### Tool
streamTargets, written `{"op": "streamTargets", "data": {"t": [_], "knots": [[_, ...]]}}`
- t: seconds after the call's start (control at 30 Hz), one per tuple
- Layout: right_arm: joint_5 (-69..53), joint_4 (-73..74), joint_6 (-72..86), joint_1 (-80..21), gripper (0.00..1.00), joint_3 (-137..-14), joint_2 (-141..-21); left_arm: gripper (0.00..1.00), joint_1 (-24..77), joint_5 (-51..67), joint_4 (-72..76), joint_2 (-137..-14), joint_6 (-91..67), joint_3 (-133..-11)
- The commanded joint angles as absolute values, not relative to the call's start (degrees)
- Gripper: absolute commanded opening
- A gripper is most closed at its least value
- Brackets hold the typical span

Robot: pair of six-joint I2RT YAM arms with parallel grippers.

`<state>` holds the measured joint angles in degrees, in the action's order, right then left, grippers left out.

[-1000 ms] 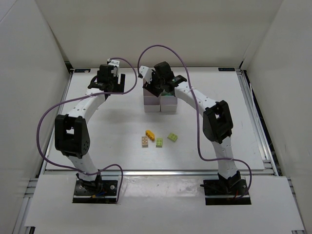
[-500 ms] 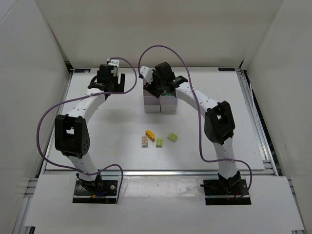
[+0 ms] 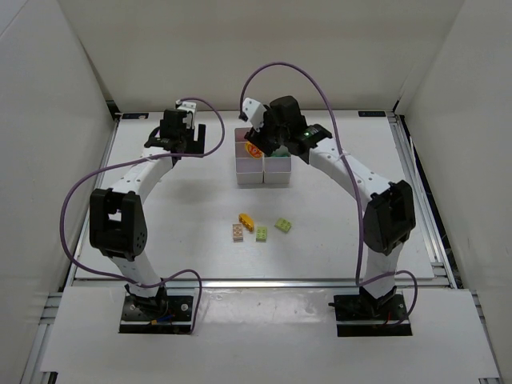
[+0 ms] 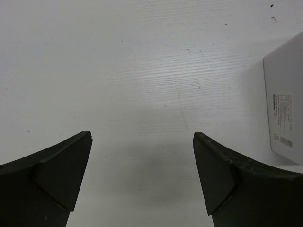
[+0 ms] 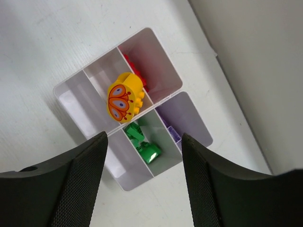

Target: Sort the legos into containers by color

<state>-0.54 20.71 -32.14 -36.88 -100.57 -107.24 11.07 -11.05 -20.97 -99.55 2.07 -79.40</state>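
Observation:
The containers (image 3: 264, 170) stand at the table's far middle and fill the right wrist view (image 5: 80, 101). In them lie a yellow brick with an orange butterfly print (image 5: 124, 98), also seen from above (image 3: 253, 150), a red brick (image 5: 138, 75), green bricks (image 5: 143, 143) and a purple brick (image 5: 171, 134). My right gripper (image 5: 143, 142) hangs open and empty above the block (image 3: 269, 142). Loose legos lie nearer on the table: a yellow-orange one (image 3: 246, 219), a tan one (image 3: 238, 232) and two lime ones (image 3: 262, 233) (image 3: 283, 226). My left gripper (image 4: 142, 156) is open and empty over bare table, left of the containers (image 3: 184, 141).
A white flat thing with a printed label (image 4: 285, 104) shows at the right edge of the left wrist view. White walls enclose the table on three sides. A purple cable (image 3: 288, 72) arches over the right arm.
My right gripper has risen and shifted slightly right over the containers, and the yellow butterfly brick now shows in a bin. The left arm has barely moved.

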Motion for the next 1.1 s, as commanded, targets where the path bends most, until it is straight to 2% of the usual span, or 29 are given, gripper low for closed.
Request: {"op": "streamTargets", "data": {"t": [0.0,0.03,0.2,0.33,0.4,0.6,0.7,1.07], "knots": [[0.0,20.7,-30.0,-36.0,0.67,-99.1,-107.7,0.99,10.8,-7.3,-21.4,-95.9,2.0,-80.6],[0.0,20.8,-28.8,-34.9,0.66,-99.4,-107.6,1.0,10.8,-5.7,-21.8,-95.7,2.9,-80.8],[-3.3,23.0,-22.2,-32.4,0.63,-98.5,-106.1,0.99,10.9,17.5,-27.3,-94.2,9.9,-80.7],[-6.8,24.0,-22.2,-32.3,0.64,-99.0,-107.5,1.0,10.9,16.9,-27.3,-94.2,9.5,-80.3],[-9.9,24.2,-22.9,-31.9,0.69,-100.4,-109.2,1.0,10.9,15.6,-27.3,-94.7,9.6,-81.3],[-26.9,27.7,-22.1,-28.7,0.76,-108.2,-114.9,0.99,10.9,11.3,-27.3,-95.4,9.7,-82.6],[-31.4,28.7,-22.4,-28.0,0.78,-109.9,-116.2,0.99,10.9,10.3,-27.2,-95.4,9.6,-82.4],[-25.5,26.6,-22.0,-28.0,0.84,-113.5,-121.1,0.99,10.9,8.0,-26.3,-96.8,9.4,-82.4]]}}
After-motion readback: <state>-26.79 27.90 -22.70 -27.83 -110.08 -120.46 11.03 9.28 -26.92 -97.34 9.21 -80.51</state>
